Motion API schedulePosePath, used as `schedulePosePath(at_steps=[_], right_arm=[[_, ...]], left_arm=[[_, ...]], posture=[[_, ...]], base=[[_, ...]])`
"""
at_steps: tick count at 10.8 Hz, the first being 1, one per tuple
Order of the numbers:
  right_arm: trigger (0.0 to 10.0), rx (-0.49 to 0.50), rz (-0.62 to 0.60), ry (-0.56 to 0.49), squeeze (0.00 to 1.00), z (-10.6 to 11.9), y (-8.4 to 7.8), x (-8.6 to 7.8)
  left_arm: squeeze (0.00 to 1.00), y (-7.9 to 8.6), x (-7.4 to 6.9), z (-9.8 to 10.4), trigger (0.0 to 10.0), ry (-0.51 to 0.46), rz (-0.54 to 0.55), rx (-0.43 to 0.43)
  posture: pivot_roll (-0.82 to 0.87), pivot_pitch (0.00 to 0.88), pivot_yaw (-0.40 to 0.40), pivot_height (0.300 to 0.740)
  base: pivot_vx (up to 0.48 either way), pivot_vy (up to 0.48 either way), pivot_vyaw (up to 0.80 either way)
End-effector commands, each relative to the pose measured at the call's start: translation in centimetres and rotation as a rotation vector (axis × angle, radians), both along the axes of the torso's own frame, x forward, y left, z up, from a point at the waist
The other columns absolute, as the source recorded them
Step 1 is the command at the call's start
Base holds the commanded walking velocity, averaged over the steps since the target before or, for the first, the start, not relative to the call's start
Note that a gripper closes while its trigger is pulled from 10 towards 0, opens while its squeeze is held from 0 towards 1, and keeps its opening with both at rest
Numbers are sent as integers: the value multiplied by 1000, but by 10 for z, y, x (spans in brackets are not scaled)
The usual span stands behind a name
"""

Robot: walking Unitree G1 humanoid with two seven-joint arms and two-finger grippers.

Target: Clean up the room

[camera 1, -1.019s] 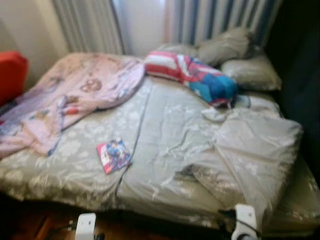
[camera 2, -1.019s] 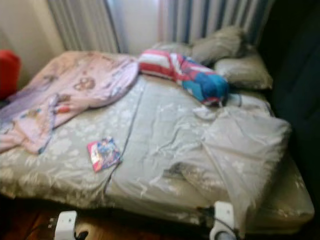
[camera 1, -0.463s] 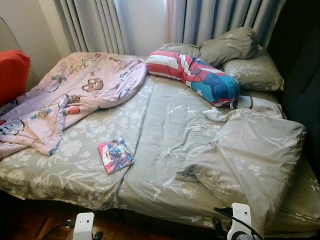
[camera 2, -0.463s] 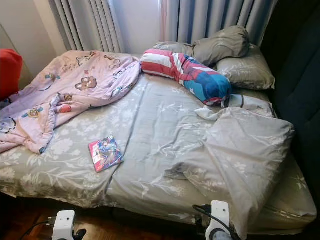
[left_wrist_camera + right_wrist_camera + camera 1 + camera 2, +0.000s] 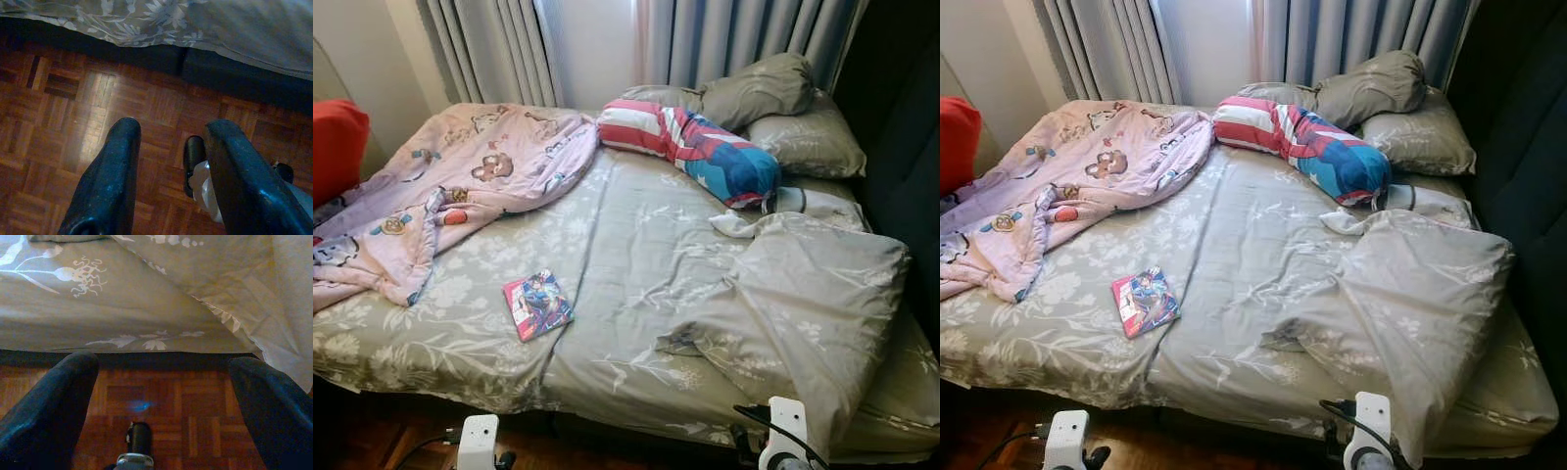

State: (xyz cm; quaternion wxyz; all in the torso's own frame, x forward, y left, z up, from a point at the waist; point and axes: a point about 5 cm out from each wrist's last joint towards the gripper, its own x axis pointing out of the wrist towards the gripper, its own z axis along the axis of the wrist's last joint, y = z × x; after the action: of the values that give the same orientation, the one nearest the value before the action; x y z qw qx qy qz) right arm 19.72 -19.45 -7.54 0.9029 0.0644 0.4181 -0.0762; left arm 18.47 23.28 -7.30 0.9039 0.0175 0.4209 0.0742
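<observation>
A bed [image 5: 607, 323] with a grey floral sheet stands before me. On it lie a small comic book [image 5: 537, 305] near the front, a pink cartoon blanket [image 5: 450, 196] at the left, a crumpled grey duvet [image 5: 803, 304] at the right, and a red, white and blue bolster [image 5: 695, 147] by the grey pillows [image 5: 783, 117]. Both arms hang low by the bed's front edge. My left gripper [image 5: 171, 181] is open over the parquet floor [image 5: 58, 112]. My right gripper [image 5: 161, 416] is open below the sheet's hanging edge [image 5: 146, 328].
Striped curtains [image 5: 705, 39] hang behind the headboard end. A red seat [image 5: 335, 147] stands at the far left beside the bed. A dark wall or cupboard [image 5: 901, 147] closes the right side. A cable hangs from my left arm [image 5: 478, 446].
The view has sharpened from blurred to steady and shifted slightly; the things on the bed lie as before and both arms hang in the same place.
</observation>
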Motion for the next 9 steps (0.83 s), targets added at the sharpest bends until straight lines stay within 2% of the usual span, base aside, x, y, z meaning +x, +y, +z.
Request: schedulePosePath(at_steps=[1, 3, 9], right_arm=[[10000, 14, -18, -3, 0, 0, 0, 0], [10000, 9, -8, -1, 0, 0, 0, 1], [10000, 27, -20, -21, 0, 1, 1, 1]], left_arm=[[0, -1, -1, -1, 10000, 15, -8, 4], [0, -2, -3, -2, 10000, 13, -6, 3], [0, -5, 2, 0, 10000, -6, -6, 0]], posture=[[127, 2, 0, 740], [130, 8, -1, 740], [128, 16, -1, 740]], base=[[0, 0, -769], [0, 0, -750], [259, 0, 0]])
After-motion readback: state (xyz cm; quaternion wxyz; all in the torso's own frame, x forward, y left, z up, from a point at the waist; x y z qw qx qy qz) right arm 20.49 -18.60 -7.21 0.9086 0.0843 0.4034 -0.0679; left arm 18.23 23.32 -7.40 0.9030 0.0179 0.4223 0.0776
